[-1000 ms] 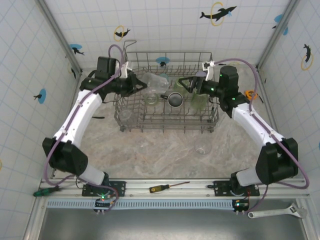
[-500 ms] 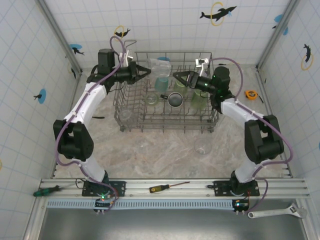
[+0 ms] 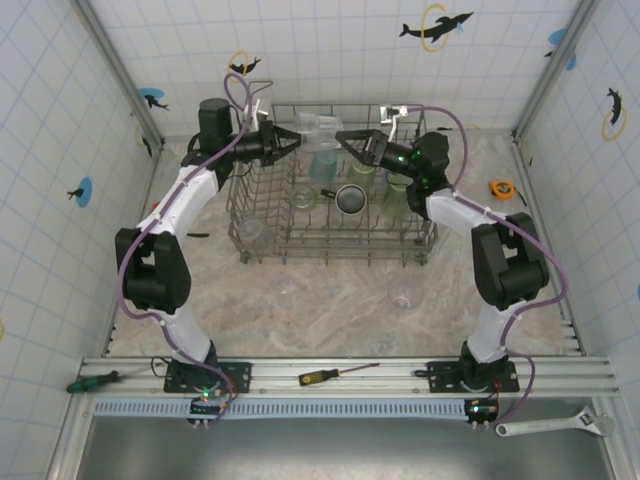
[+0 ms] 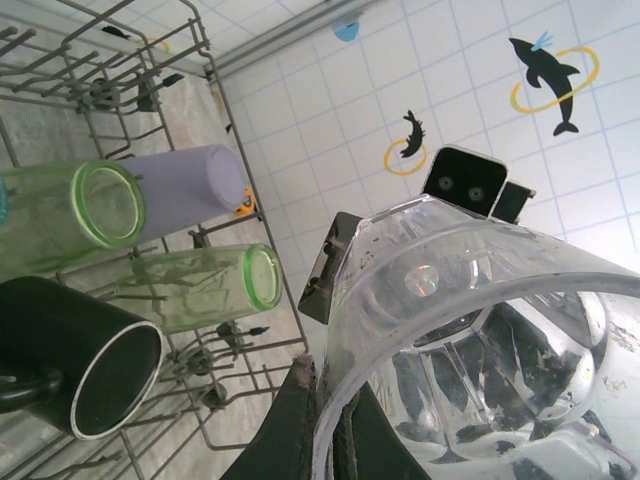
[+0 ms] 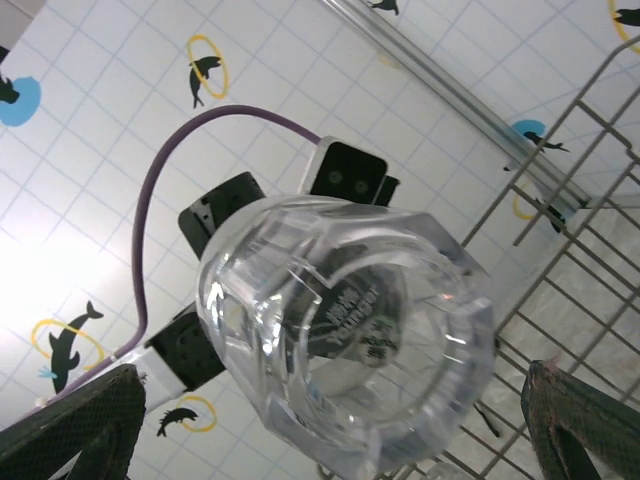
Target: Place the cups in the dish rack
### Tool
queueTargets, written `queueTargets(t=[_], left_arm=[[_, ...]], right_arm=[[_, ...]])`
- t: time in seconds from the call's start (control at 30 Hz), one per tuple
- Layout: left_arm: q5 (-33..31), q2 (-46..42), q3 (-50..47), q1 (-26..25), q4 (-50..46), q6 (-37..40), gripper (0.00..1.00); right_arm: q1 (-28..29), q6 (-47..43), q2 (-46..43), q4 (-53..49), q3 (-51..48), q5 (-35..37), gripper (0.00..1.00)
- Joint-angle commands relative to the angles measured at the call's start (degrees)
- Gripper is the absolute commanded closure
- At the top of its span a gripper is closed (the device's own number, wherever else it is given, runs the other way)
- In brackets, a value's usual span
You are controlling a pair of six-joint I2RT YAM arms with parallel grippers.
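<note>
Left gripper (image 3: 290, 143) is clamped on the rim wall of a clear glass (image 3: 318, 126), one finger on each side of the rim. Right gripper (image 3: 352, 147) stands at full width facing that glass, with the glass's base between its fingers.

**Progress, near to far**
- Table (image 3: 340, 330): one loose glass (image 3: 403, 293) stands in front of the dish rack (image 3: 300, 250), well apart from both grippers. A second, fainter glass (image 3: 288, 293) appears to stand to its left.
- Rack, front left corner: one small glass (image 3: 248, 228) is seated.
- Rack, middle rows: a rack glass (image 3: 303, 197), the black mug (image 3: 350, 198), a teal tumbler (image 3: 322, 167) and two pale green tumblers (image 4: 70, 215) (image 4: 200, 290) are loaded. A lavender tumbler (image 4: 185, 180) lies just behind the green ones.
- Above the far rows: the held glass hangs clear of the tines, between the two grippers.

Judgement: most cups are loaded. The held glass and the glasses on the table remain.

**Orientation of the held glass**
- The long axis runs roughly level, from the left gripper toward the right gripper.
- The mouth faces the left gripper; the left wrist view looks straight into the bowl.
- The thick base faces the right gripper and sits centred between its spread fingers.
- The exact tilt from level cannot be told.
</note>
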Motion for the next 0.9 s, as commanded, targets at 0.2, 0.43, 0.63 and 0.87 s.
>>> queueTargets(t=[0.2, 0.43, 0.63, 0.87], left_arm=[[3.77, 0.49, -2.23, 0.21, 9.18, -4.09, 1.0], [3.45, 0.23, -3.69, 0.21, 12.01, -5.62, 1.0], [3.34, 0.32, -3.7, 0.22, 12.38, -6.3, 1.0], [2.68, 0.22, -4.14, 0.21, 12.71, -6.51, 1.0]], right_arm=[[1.27, 5.3, 3.76, 6.45, 5.96, -0.32, 0.01], [1.73, 8.33, 5.2, 8.75, 6.9, 0.25, 0.08], [2.34, 9.59, 5.47, 10.07, 7.25, 0.1, 0.24], [2.43, 11.82, 6.06, 11.82, 7.99, -0.6, 0.49]])
